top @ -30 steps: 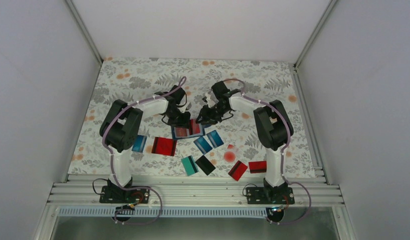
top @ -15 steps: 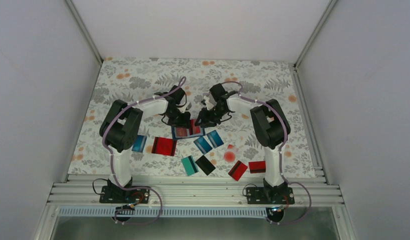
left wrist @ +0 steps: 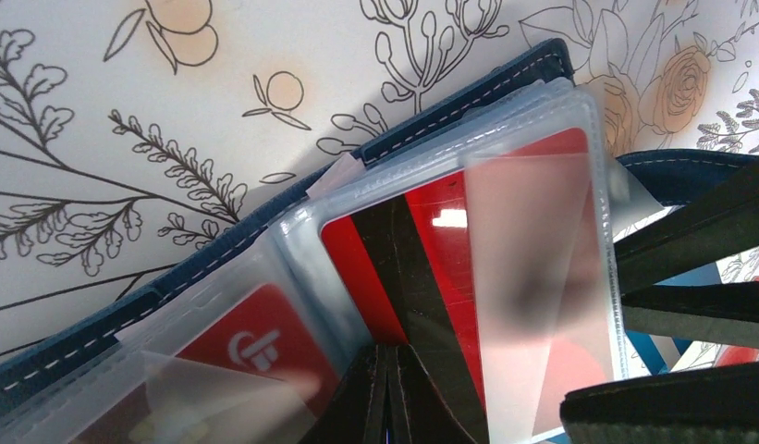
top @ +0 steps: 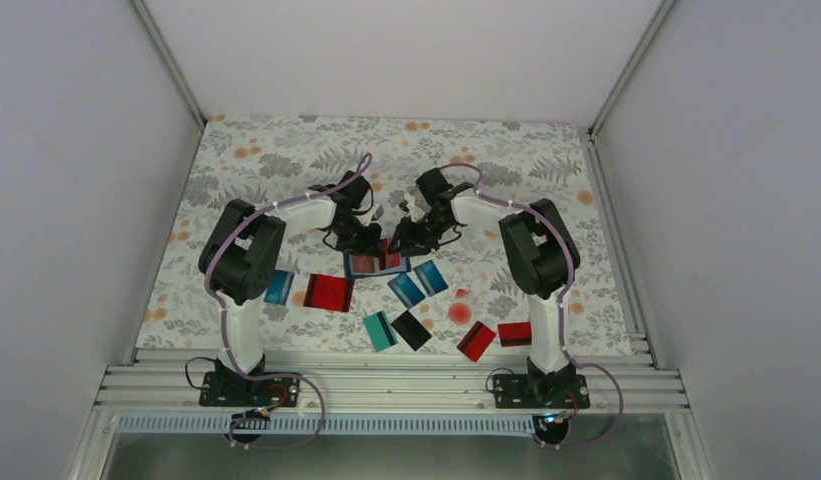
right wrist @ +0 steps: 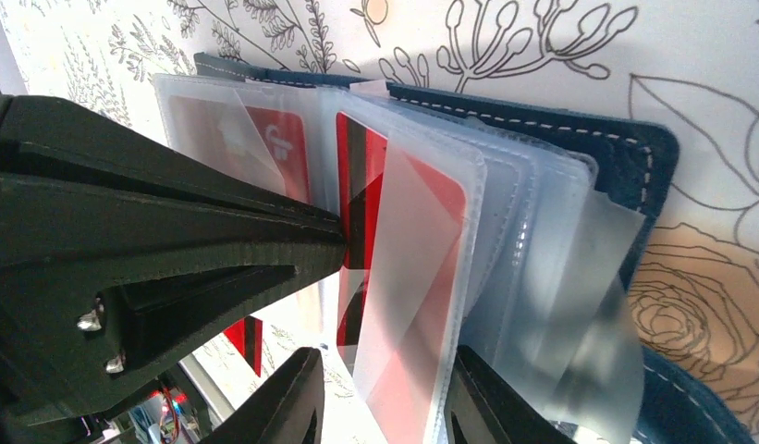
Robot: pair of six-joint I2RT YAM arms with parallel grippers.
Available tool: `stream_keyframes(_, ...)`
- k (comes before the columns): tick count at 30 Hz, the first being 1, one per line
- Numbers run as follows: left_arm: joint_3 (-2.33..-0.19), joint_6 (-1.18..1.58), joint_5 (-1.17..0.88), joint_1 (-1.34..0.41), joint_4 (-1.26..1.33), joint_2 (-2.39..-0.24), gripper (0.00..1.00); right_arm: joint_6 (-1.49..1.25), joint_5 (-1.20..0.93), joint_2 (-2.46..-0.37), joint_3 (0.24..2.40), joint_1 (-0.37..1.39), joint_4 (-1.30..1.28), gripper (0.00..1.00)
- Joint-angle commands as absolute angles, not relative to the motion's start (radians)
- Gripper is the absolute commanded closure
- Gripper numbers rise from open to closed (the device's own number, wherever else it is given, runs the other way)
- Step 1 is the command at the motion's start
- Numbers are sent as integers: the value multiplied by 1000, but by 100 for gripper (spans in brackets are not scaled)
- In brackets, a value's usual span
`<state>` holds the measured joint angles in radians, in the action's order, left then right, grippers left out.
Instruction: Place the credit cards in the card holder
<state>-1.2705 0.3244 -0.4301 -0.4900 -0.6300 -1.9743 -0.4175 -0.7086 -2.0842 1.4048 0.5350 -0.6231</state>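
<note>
Nearest the arm bases, loose credit cards [top: 412, 329] are scattered flat on the flowered table [top: 286, 160]: red, black, teal and blue ones, some of them close together. A small clear piece with a red dot [top: 460, 311] lies among those on the right.

Just beyond them, near the middle of the table, the card holder [top: 376, 264] lies open, its dark blue cover down and its clear sleeves fanned upward. Both arms are bent inward over it.

The left gripper [left wrist: 389, 365] is pressed together, holding nothing between its fingers. Its closed tip is set against a red card [left wrist: 445, 277] with a black stripe, which sits inside one clear sleeve [right wrist: 472, 213]. A second red card is seen in the neighbouring sleeve.

The right gripper [right wrist: 385, 412] is placed at the open edge of the same sleeve, its jaws partly spread, one on each side. Whether the sleeve or the card is actually pinched cannot be told.

The step in hand is judged to be the seating of this red card in its sleeve, with the page steadied by the left arm. Most of the cards are not yet stowed.

Next, the card would need to be pushed fully home, then the sleeve released without being dragged. An empty sleeve would have to be turned up, and a flat card lifted by its thin edge.
</note>
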Motion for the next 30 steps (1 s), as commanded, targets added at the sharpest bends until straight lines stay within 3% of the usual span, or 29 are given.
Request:
stream_keyframes(1, -1259, 317, -397, -496, -647, -1971, 98, -408, -738, -2074, 1431, 554, -613, 66)
stream_keyframes(17, -1294, 356, -334, -460, -738, -1823, 97, -405, -737, -2069, 1455, 575, -629, 67)
stream_keyframes(30, -1191, 397, -273, -385, -745, -1672, 97, -423, -732, -2104, 1551, 604, -689, 67)
